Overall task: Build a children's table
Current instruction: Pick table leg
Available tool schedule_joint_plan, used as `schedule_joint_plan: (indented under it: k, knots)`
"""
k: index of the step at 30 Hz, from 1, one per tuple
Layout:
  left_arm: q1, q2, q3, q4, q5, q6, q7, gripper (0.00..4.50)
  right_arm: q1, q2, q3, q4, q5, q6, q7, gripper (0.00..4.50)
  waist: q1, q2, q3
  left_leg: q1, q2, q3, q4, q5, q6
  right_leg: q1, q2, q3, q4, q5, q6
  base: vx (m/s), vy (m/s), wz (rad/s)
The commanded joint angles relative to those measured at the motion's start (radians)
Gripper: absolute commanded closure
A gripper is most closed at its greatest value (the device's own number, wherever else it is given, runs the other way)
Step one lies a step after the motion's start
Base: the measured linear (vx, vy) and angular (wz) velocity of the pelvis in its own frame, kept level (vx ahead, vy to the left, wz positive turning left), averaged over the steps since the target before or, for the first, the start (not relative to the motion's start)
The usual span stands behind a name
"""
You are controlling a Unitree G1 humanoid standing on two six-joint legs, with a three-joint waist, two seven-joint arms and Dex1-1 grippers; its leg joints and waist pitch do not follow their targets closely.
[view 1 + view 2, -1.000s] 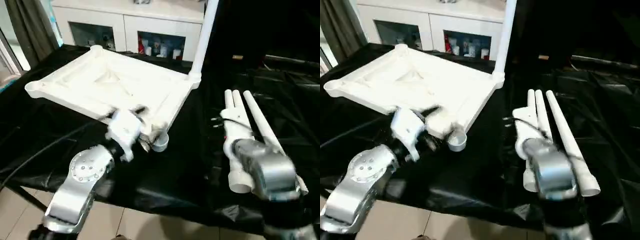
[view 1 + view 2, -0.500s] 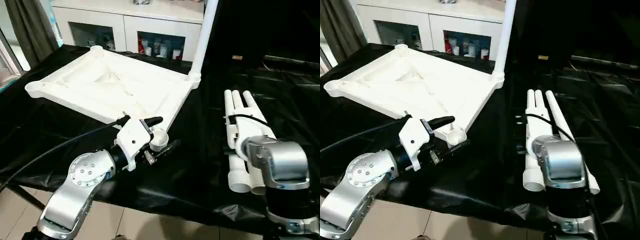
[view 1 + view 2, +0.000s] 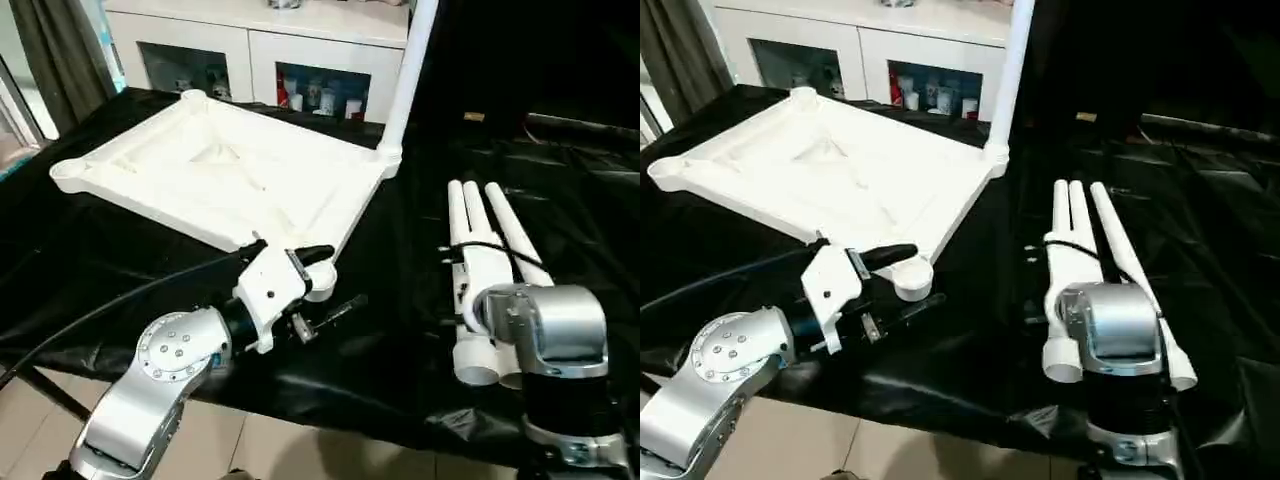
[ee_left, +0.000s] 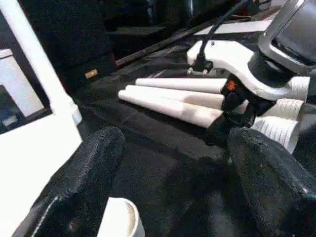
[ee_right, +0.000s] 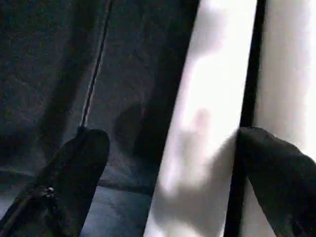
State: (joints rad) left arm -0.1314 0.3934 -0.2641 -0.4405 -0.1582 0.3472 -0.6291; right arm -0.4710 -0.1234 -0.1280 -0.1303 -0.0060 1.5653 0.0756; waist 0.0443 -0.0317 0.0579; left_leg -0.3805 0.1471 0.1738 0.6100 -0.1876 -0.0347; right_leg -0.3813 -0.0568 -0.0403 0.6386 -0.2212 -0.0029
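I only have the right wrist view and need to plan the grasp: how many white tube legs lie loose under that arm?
Observer: Three long white tapered tube legs lie side by side on the black cloth, beneath the right gripper.
Operator: Is any leg fitted?
Observer: One upright leg stands in the far right corner socket of the white plastic rectangular top.
Operator: Where is the other arm?
Observer: The left gripper, jaws open, sits at the top's near corner socket.

The white table top [image 3: 225, 175] lies upside down with one leg [image 3: 405, 75] upright in a corner socket, three legs [image 3: 485, 250] lying side by side nearby.
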Motion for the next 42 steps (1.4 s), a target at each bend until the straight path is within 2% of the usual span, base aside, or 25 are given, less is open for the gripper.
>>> schedule_joint_plan:
  k: [1, 9, 12, 14, 16, 21, 22, 23, 27, 28, 31, 33, 34, 35, 36, 38, 39, 41, 42]
  knots:
    - [-0.007, 0.003, -0.013, -0.026, -0.004, 0.015, -0.006, 0.62, 0.006, 0.009, -0.032, 0.022, 0.013, 0.009, 0.009, 0.0, 0.002, 0.003, -0.056, 0.026, 0.074, -0.028, -0.082, -0.145, -0.081, 0.03, -0.084, 0.056, -0.075, -0.137, -0.152, 0.0, 0.0, 0.0]
    - [-0.005, 0.008, -0.016, -0.032, -0.011, 0.026, -0.018, 0.62, 0.027, 0.016, -0.034, 0.059, 0.015, -0.022, 0.001, 0.0, 0.004, -0.003, -0.052, 0.025, 0.073, -0.029, -0.084, -0.174, -0.086, 0.028, -0.087, 0.058, -0.083, -0.218, -0.129, 0.0, 0.0, 0.0]
    - [-0.006, 0.009, -0.017, -0.031, -0.011, 0.027, -0.017, 0.5, 0.025, 0.019, -0.04, 0.068, 0.014, -0.028, -0.005, 0.36, 0.003, -0.003, -0.05, 0.026, 0.074, -0.031, -0.087, -0.202, -0.092, 0.023, -0.086, 0.058, -0.087, -0.261, -0.118, 0.0, 0.0, 0.0]
    - [-0.008, 0.011, -0.02, -0.031, -0.009, 0.026, -0.017, 0.5, 0.021, 0.022, -0.044, 0.075, 0.014, -0.034, -0.008, 0.41, 0.002, -0.003, -0.051, 0.028, 0.074, -0.031, -0.087, -0.21, -0.098, 0.023, -0.085, 0.057, -0.086, -0.254, -0.116, 0.0, 0.0, 0.0]
    - [-0.009, 0.013, -0.022, -0.03, -0.005, 0.026, -0.019, 0.5, 0.02, 0.024, -0.049, 0.079, 0.012, -0.042, -0.01, 0.74, 0.001, -0.004, -0.052, 0.027, 0.073, -0.031, -0.087, -0.208, -0.097, 0.023, -0.085, 0.058, -0.085, -0.245, -0.117, 0.0, 0.0, 0.0]
    - [-0.013, 0.023, -0.029, -0.025, 0.005, 0.026, -0.029, 0.5, 0.019, 0.03, -0.074, 0.083, 0.017, -0.054, -0.012, 1.04, 0.002, -0.005, -0.052, 0.026, 0.073, -0.031, -0.087, -0.202, -0.092, 0.024, -0.085, 0.058, -0.084, -0.239, -0.12, 0.0, 0.0, 0.0]
    - [-0.013, 0.022, -0.029, -0.023, 0.009, 0.025, -0.026, 0.22, 0.019, 0.029, -0.074, 0.083, 0.018, -0.056, -0.012, 1.23, 0.001, -0.006, -0.052, 0.026, 0.073, -0.031, -0.087, -0.203, -0.092, 0.023, -0.084, 0.058, -0.084, -0.239, -0.12, 0.0, 0.0, 0.0]
    - [-0.012, 0.019, -0.028, -0.021, 0.01, 0.026, -0.02, 0.15, 0.021, 0.028, -0.073, 0.083, 0.021, -0.06, -0.01, 1.27, 0.001, -0.005, -0.052, 0.026, 0.073, -0.03, -0.087, -0.202, -0.092, 0.023, -0.085, 0.058, -0.084, -0.239, -0.121, 0.0, 0.0, 0.0]
    - [-0.009, 0.006, -0.026, -0.014, 0.013, 0.037, 0.004, 0.01, 0.033, 0.043, -0.095, 0.086, 0.031, -0.094, -0.007, 1.64, 0.001, -0.006, -0.05, 0.027, 0.074, -0.03, -0.087, -0.22, -0.093, 0.022, -0.086, 0.059, -0.087, -0.264, -0.12, 0.0, 0.0, 0.0]
    - [-0.012, 0.002, -0.022, -0.009, 0.016, 0.045, 0.013, 0.0, 0.034, 0.051, -0.108, 0.088, 0.037, -0.106, -0.005, 1.72, 0.0, -0.01, -0.05, 0.027, 0.074, -0.031, -0.087, -0.233, -0.091, 0.02, -0.086, 0.058, -0.09, -0.289, -0.114, 0.0, 0.0, 0.0]
    - [-0.017, -0.005, -0.013, 0.001, 0.018, 0.05, 0.028, 0.0, 0.035, 0.052, -0.112, 0.09, 0.038, -0.113, -0.004, 2.09, 0.0, -0.01, -0.05, 0.027, 0.073, -0.032, -0.088, -0.234, -0.089, 0.02, -0.087, 0.058, -0.091, -0.302, -0.111, 0.0, 0.0, 0.0]
    - [-0.024, -0.023, 0.007, 0.012, 0.01, 0.067, 0.053, 0.0, 0.035, 0.055, -0.126, 0.091, 0.043, -0.127, -0.002, 2.17, -0.002, -0.011, -0.05, 0.027, 0.073, -0.033, -0.088, -0.233, -0.09, 0.019, -0.085, 0.057, -0.09, -0.298, -0.111, 0.0, 0.0, 0.0]
    - [-0.029, -0.034, 0.019, 0.022, 0.002, 0.069, 0.061, 0.0, 0.034, 0.055, -0.133, 0.097, 0.044, -0.142, -0.003, 2.22, -0.003, -0.013, -0.05, 0.027, 0.072, -0.032, -0.087, -0.228, -0.088, 0.02, -0.085, 0.058, -0.091, -0.293, -0.111, 0.0, 0.0, 0.0]
    - [-0.033, -0.044, 0.028, 0.028, -0.004, 0.077, 0.071, 0.0, 0.033, 0.056, -0.142, 0.101, 0.047, -0.153, -0.003, 2.27, -0.004, -0.024, -0.051, 0.026, 0.073, -0.03, -0.087, -0.224, -0.084, 0.02, -0.085, 0.057, -0.092, -0.293, -0.111, 0.0, 0.0, 0.0]
    - [-0.04, -0.052, 0.036, 0.039, 0.006, 0.078, 0.09, 0.0, 0.035, 0.057, -0.15, 0.101, 0.054, -0.173, 0.001, 2.44, -0.002, -0.025, -0.051, 0.026, 0.073, -0.03, -0.086, -0.219, -0.082, 0.021, -0.087, 0.057, -0.09, -0.292, -0.113, 0.0, 0.0, 0.0]
    - [-0.056, -0.063, 0.047, 0.06, 0.027, 0.082, 0.126, 0.0, 0.039, 0.053, -0.153, 0.098, 0.069, -0.214, 0.018, 2.5, -0.001, -0.022, -0.052, 0.026, 0.074, -0.03, -0.085, -0.207, -0.077, 0.021, -0.088, 0.057, -0.092, -0.277, -0.112, 0.0, 0.0, 0.0]
    - [-0.077, -0.077, 0.064, 0.079, 0.035, 0.11, 0.16, 0.0, 0.037, 0.052, -0.159, 0.097, 0.087, -0.256, 0.035, 2.52, -0.002, -0.032, -0.052, 0.024, 0.075, -0.029, -0.086, -0.205, -0.073, 0.023, -0.087, 0.057, -0.091, -0.268, -0.11, 0.0, 0.0, 0.0]
    - [-0.107, -0.102, 0.094, 0.105, 0.027, 0.157, 0.201, 0.0, 0.036, 0.06, -0.176, 0.09, 0.115, -0.33, 0.061, 2.59, 0.0, -0.029, -0.054, 0.026, 0.075, -0.028, -0.083, -0.193, -0.069, 0.023, -0.089, 0.056, -0.086, -0.237, -0.119, 0.0, 0.0, 0.0]
    - [-0.116, -0.11, 0.107, 0.111, 0.018, 0.172, 0.211, 0.0, 0.034, 0.066, -0.188, 0.085, 0.127, -0.333, 0.069, 2.59, 0.0, -0.025, -0.054, 0.026, 0.075, -0.03, -0.082, -0.188, -0.068, 0.023, -0.09, 0.056, -0.087, -0.23, -0.125, 0.0, 0.0, 0.0]
